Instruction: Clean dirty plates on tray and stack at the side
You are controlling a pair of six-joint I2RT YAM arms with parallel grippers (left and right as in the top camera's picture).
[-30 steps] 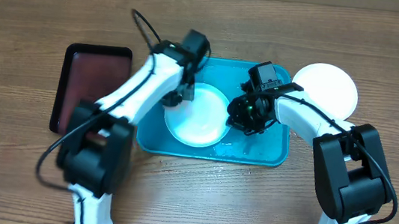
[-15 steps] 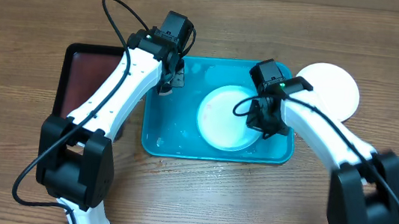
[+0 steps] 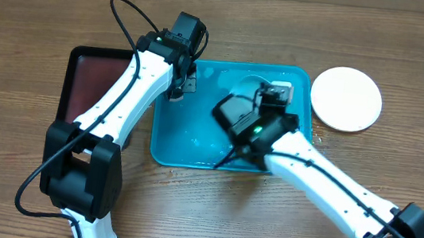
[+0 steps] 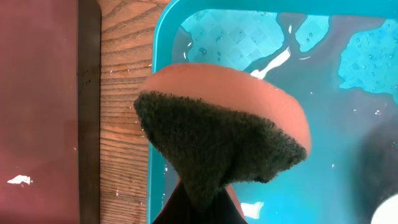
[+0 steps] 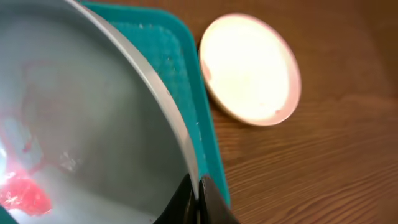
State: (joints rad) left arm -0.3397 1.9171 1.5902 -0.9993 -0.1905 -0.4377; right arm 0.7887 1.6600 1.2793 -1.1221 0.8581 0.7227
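Right wrist: right gripper (image 5: 198,186) pinches just the plate (image 5: 93,112) rim, red smear (image 5: 25,190) showing; may slip onto wet tray (image 5: 186,74). Left gripper (image 3: 177,91) clamped on sponge (image 4: 224,130).

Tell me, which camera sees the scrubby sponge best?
The left wrist view. The sponge fills the picture, dark scrubby side and orange top, pinched by the left gripper. Overhead it's only a tiny speck by that gripper. The right wrist view doesn't show it.
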